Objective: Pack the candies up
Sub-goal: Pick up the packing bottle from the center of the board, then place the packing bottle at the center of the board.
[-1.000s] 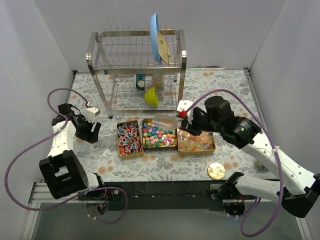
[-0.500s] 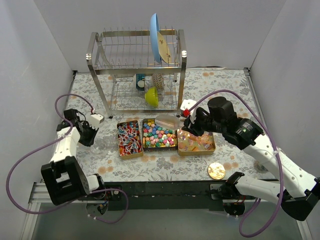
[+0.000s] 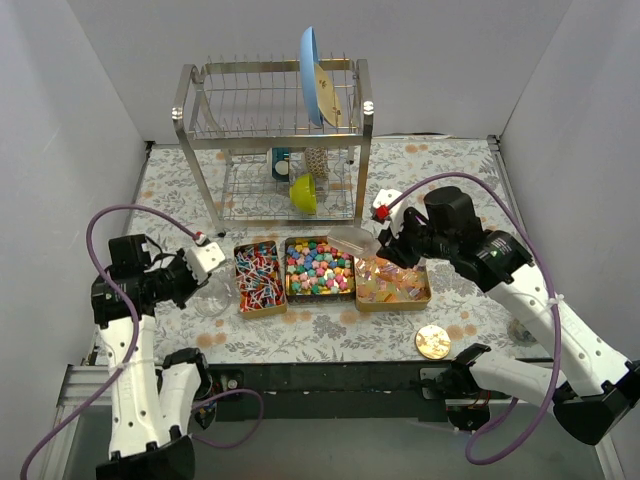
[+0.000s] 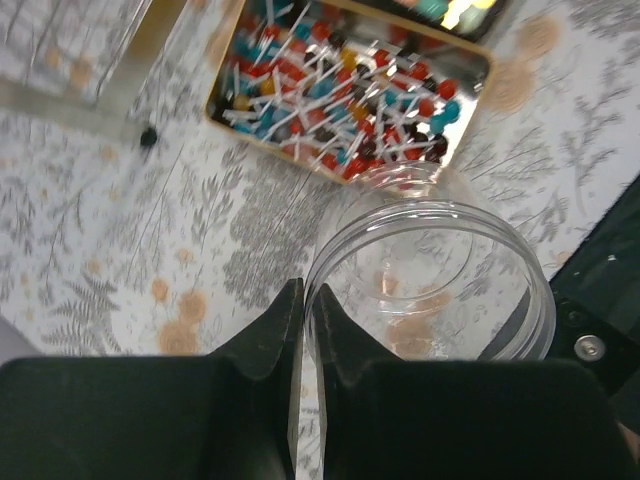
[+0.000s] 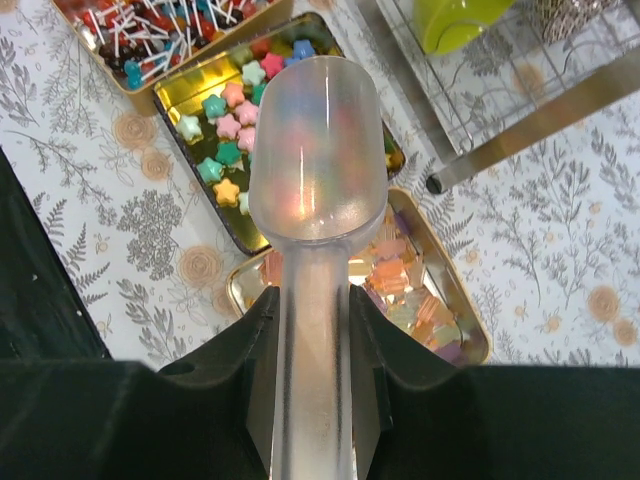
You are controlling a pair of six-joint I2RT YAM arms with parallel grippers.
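The floral-patterned surface (image 3: 460, 170) carried a steel two-tier dish rack (image 3: 268, 142) toward its far side. A blue plate (image 3: 311, 72) stood on edge in the rack's upper tier, and a green bowl (image 3: 303, 193) lay in its lower tier.

The left arm (image 3: 125, 330) reached in at the rack's front left, and the right arm (image 3: 500, 265) reached in at its front right.

Three gold tins sat side by side in a row just in front of the rack.
- The left tin (image 3: 260, 311) was full of red, blue and white candies (image 3: 257, 275).
- The middle tin (image 3: 320, 297) held pastel star-shaped candies (image 3: 318, 265).
- The right tin (image 3: 395, 305) held orange-yellow translucent candies (image 3: 392, 282).

A clear jar (image 3: 212, 296) hung above the surface in front of the rack's left leg, mouth up. The wrist view showed nothing in it. The left fingers (image 4: 270, 340) were drawn almost together, pinching the jar's rim wall between them.

The right fingers (image 5: 375, 340) were clamped on the handle of a clear scoop (image 3: 352, 240). Its bowl hung in front of the rack's right leg, over the back edges of the middle and right tins. Whether it carried any sweets could not be told through the plastic.

A round gold lid (image 3: 433, 341) lay flat well in front of the rack's right end, near the surface's front edge.
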